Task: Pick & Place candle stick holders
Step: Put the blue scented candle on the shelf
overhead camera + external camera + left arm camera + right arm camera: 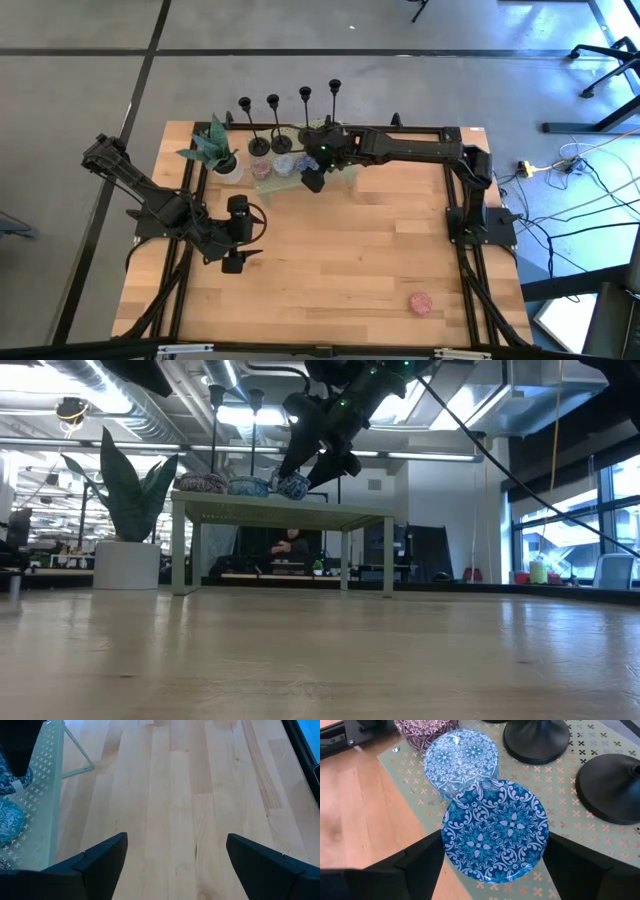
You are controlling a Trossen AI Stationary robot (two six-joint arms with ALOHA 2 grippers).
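Right gripper [492,865] hovers with fingers spread around a dark blue patterned round tin [495,831], clamping it. Beside it sit a light blue patterned tin [461,762] and a purple patterned tin [425,727], all on a pale green perforated metal shelf [560,785]. Four slim black candle stick holders [289,118] stand just behind the gripper, along the shelf's far edge. Left gripper [172,857] is open over bare wooden table [360,260], with plenty of free room.

1. The right arm [400,145] hid the two right-hand candle stick holders' bases [325,130] from above.
2. In the right wrist view, two black bases [612,787] were cut off, stems unseen.
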